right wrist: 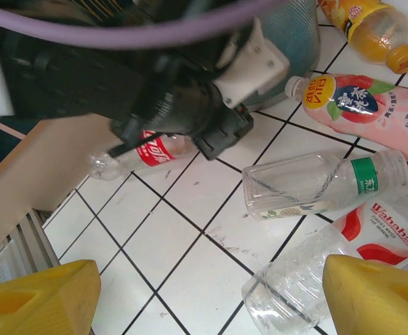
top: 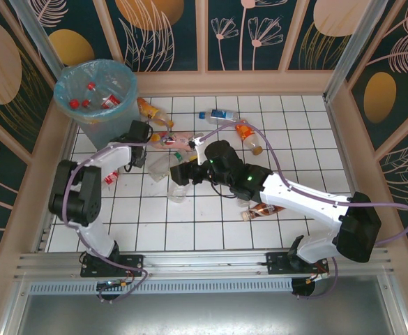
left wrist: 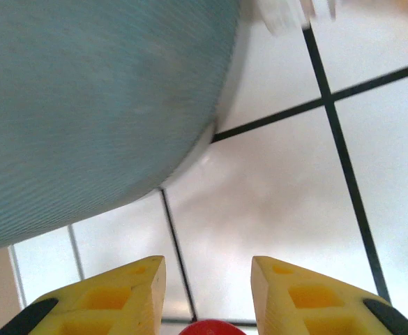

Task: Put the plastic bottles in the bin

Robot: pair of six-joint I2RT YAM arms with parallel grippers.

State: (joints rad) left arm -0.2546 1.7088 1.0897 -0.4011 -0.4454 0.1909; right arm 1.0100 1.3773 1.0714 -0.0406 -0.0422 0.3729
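Note:
My left gripper (top: 132, 159) (left wrist: 208, 269) is low beside the grey-blue bin (top: 95, 91) (left wrist: 85, 105). It is shut on the neck of a red-label bottle (right wrist: 144, 150) (top: 111, 176), whose red cap (left wrist: 210, 328) sits deep between the yellow fingers. The bin holds several bottles. My right gripper (top: 179, 174) (right wrist: 210, 279) hangs wide open over the tiles. A clear bottle with a red and white label (right wrist: 329, 272) lies below its right finger, ungripped. A clear green-label bottle (right wrist: 322, 185) lies just beyond.
More bottles lie on the tiled floor: an orange one (top: 151, 112) and a pink-label one (top: 172, 139) near the bin, a blue-label one (top: 221, 115), another orange one (top: 249, 137), and a brown one (top: 263, 211) under the right arm. Wooden walls enclose the floor.

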